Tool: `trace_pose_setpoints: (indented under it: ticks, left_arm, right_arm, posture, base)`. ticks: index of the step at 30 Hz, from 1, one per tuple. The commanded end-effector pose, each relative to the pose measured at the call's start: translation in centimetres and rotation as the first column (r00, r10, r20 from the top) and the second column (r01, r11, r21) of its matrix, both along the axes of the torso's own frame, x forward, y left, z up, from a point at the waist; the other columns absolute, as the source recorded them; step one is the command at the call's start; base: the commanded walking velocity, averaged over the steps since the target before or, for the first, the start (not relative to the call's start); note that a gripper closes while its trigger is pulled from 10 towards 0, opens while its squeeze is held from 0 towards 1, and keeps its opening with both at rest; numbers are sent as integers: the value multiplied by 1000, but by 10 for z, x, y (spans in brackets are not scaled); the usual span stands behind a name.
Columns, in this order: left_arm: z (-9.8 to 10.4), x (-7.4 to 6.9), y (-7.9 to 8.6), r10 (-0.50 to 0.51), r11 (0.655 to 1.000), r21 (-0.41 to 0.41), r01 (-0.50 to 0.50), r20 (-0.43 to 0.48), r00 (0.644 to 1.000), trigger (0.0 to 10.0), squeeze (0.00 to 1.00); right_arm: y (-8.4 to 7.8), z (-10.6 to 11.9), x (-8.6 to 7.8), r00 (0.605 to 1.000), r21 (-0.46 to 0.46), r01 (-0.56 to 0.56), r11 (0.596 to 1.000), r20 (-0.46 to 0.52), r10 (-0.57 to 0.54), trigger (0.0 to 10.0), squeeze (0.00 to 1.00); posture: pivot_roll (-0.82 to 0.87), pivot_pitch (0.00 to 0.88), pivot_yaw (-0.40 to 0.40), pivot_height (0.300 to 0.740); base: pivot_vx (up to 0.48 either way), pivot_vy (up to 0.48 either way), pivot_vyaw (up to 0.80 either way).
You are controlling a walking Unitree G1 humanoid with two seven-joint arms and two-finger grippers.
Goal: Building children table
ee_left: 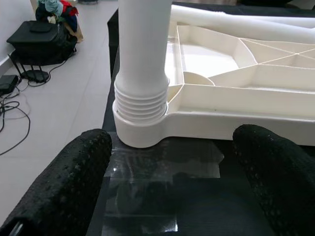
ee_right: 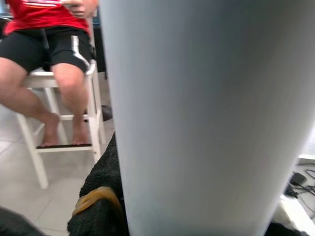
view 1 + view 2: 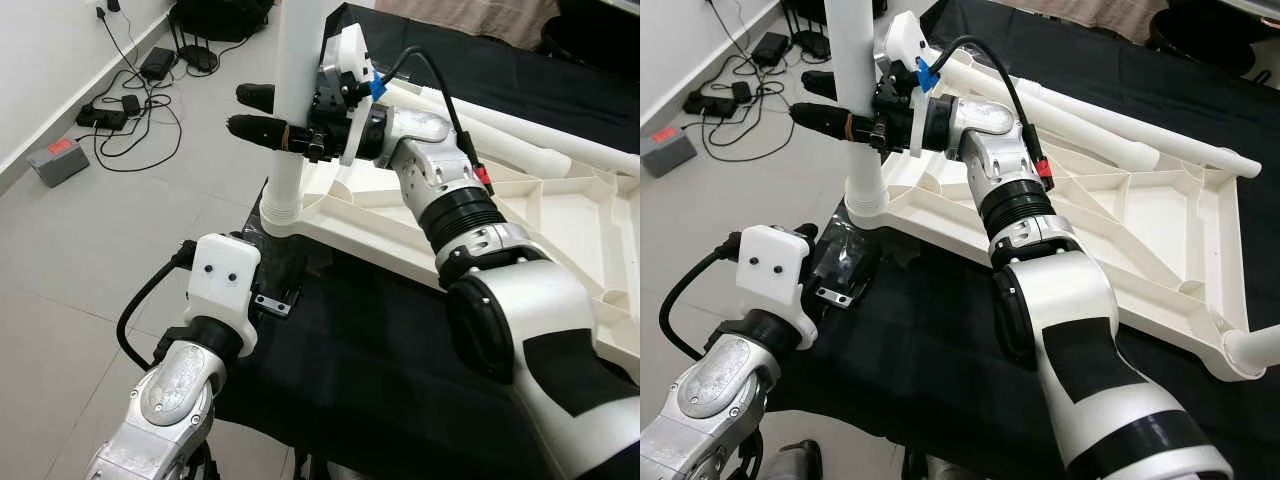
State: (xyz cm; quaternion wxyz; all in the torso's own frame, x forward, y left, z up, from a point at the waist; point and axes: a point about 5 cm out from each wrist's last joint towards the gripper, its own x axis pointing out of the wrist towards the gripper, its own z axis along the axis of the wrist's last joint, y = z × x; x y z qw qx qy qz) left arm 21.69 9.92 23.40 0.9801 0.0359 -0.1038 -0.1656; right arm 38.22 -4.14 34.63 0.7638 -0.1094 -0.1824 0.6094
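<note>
My right gripper clenches an upright leg, which stands in the corner socket of the upturned tabletop on the black cloth; I should keep it plumb as I turn it, so the threads seat squarely. My left gripper hangs released just before the socket. I count one tabletop, two standing legs, probably two more lying across the far edge.
</note>
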Motion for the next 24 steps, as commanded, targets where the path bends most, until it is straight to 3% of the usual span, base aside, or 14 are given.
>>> trace_pose_setpoints:
  ticks: [1,4,7,8,9,17,18,19,21,23,24]
  left_arm:
    - [2,-4,-1,-6,1000,-4,6,9,1000,10000,0]
    - [2,-4,-1,-6,1000,-3,6,10,1000,10000,0]
    - [4,-3,2,5,1000,0,-5,19,1000,10000,0]
    - [4,-3,2,5,1000,0,-5,19,1000,10000,0]
    - [5,-1,5,14,1000,5,-14,27,1000,10000,0]
    - [6,0,6,18,1000,8,-18,31,999,10000,0]
    - [6,0,7,21,1000,11,-21,34,999,10000,0]
    - [6,0,7,21,1000,11,-21,34,999,10000,0]
    - [7,1,8,26,1000,13,-27,39,999,10000,0]
    - [7,1,8,26,1000,13,-27,39,999,10000,0]
    - [7,1,9,27,1000,14,-28,40,999,10000,0]
  right_arm:
    - [1,-34,9,987,-53,101,993,-118,-107,10000,0]
    - [1,-35,10,984,-46,123,991,-125,-127,10000,0]
    - [-2,-42,17,951,-27,263,964,-159,-264,10000,0]
    - [-2,-42,17,951,-27,263,964,-159,-264,10000,0]
    - [-8,-46,22,915,-4,362,932,-191,-356,10000,0]
    - [-11,-48,25,890,10,422,907,-194,-412,10000,0]
    - [-17,-50,28,856,23,488,872,-209,-474,10000,0]
    - [-17,-50,28,856,23,488,872,-209,-474,10000,0]
    - [-27,-52,34,763,59,625,779,-257,-593,10000,0]
    - [-27,-52,34,763,59,625,779,-257,-593,10000,0]
    - [-29,-53,35,736,68,660,749,-264,-624,10000,0]
  posture:
    - [73,332,-170,740]
    - [73,332,-170,740]
    - [72,323,-172,740]
    - [72,323,-172,740]
    - [72,323,-172,740]
    - [72,323,-172,740]
    - [69,318,-170,740]
    - [69,318,-170,740]
    - [66,320,-170,740]
    - [66,320,-170,740]
    - [66,320,-170,740]
  base:
    - [0,0,0]
    - [0,0,0]
    - [0,0,0]
    - [0,0,0]
    - [0,0,0]
    - [0,0,0]
    - [0,0,0]
    - [0,0,0]
    - [0,0,0]
    - [0,0,0]
    - [0,0,0]
